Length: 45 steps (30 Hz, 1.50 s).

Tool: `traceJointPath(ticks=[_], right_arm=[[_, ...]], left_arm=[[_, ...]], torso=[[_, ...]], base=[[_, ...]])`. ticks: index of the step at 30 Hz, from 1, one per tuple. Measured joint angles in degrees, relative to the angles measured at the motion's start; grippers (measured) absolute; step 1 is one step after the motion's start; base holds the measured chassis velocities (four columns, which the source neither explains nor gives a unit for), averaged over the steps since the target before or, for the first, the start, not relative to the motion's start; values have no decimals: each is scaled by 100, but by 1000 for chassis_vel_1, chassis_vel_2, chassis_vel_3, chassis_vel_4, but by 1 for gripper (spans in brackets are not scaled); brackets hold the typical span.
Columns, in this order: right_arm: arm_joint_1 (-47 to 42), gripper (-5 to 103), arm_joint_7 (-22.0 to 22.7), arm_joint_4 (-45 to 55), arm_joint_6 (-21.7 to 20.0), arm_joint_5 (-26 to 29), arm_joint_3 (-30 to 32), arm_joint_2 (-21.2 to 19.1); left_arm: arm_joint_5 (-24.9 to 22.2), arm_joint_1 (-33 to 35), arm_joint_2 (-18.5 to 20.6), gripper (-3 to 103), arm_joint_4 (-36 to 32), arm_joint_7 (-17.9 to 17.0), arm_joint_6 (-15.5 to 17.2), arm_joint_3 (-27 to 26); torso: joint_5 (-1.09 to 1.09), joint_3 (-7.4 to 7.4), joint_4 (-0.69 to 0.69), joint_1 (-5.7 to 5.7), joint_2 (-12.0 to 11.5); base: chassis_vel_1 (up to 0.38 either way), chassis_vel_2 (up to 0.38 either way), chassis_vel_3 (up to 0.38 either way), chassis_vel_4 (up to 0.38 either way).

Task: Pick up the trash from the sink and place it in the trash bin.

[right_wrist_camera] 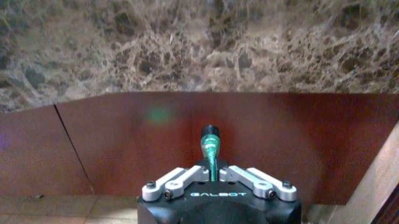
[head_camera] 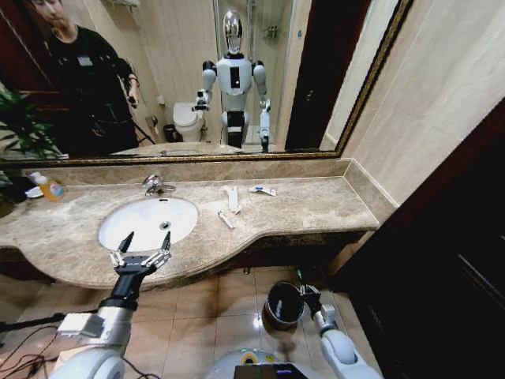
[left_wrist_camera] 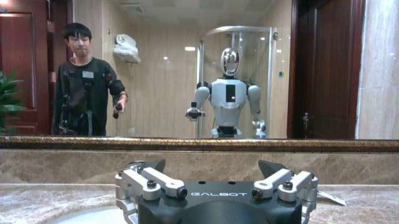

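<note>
The white oval sink (head_camera: 134, 229) sits in the marble counter under a chrome faucet (head_camera: 156, 185). My left gripper (head_camera: 147, 239) hangs open over the basin's front rim, nothing between its fingers; in the left wrist view the gripper (left_wrist_camera: 212, 166) faces the mirror. Trash lies on the counter right of the basin: two flat white wrappers (head_camera: 231, 197) (head_camera: 226, 219) and a small tube (head_camera: 263, 190). Down at floor level my right gripper (head_camera: 306, 290) is shut on a short green tube (right_wrist_camera: 210, 140), right beside the dark trash bin (head_camera: 282, 306) with its shiny rim.
An orange-liquid soap bottle (head_camera: 50, 187) stands at the counter's far left by a plant. A large mirror backs the counter. A dark wooden door (head_camera: 450, 260) fills the right side. The counter's underside and a red-brown panel (right_wrist_camera: 249, 140) face the right wrist.
</note>
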Motion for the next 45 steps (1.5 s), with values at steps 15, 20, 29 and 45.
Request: traceJointPath(ticks=[15, 20, 29, 45], right_arm=[[731, 3, 87, -1121, 54, -2, -264, 189], [915, 3, 119, -1515, 131, -3, -306, 221], [1124, 3, 79, -2280, 593, -114, -344, 372], [1170, 45, 138, -2637, 924, -172, -346, 524]], left_arm=[[0, 0, 0, 100, 0, 0, 0, 0], [0, 0, 0, 100, 0, 0, 0, 0], [0, 0, 0, 100, 0, 0, 0, 0], [0, 0, 0, 100, 0, 0, 0, 0]], torso=[[-1, 0, 0, 0, 0], [-1, 0, 1, 0, 0], [-1, 0, 0, 0, 0], [-1, 0, 0, 0, 0]], base=[[0, 0, 0, 0], [0, 0, 0, 0], [0, 0, 0, 0], [0, 0, 0, 0]])
